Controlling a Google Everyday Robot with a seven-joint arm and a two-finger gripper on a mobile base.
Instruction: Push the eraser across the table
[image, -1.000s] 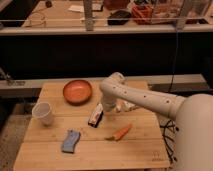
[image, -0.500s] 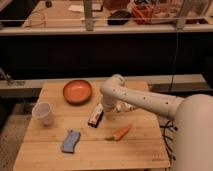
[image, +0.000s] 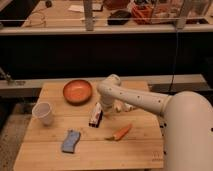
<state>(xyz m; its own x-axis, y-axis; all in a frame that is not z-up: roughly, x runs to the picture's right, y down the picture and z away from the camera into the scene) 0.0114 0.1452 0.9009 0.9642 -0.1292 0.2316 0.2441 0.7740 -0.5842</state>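
End effector (image: 106, 109) low over tabletop (image: 135, 150), just beside eraser (image: 95, 116), contact and opening can't tell, carrot (image: 121, 132) near, bowl (image: 77, 91) behind, sponge (image: 71, 140) in front.

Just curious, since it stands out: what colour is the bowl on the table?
Orange bowl, clearest in the camera view; the gripper sits beside the eraser.

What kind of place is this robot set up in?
Probably a lab or workshop test area: a wooden table laid with props like a bowl, cup and sponge, a cluttered workbench behind, and a hanging cable. The gripper is beside the eraser near the table's middle.
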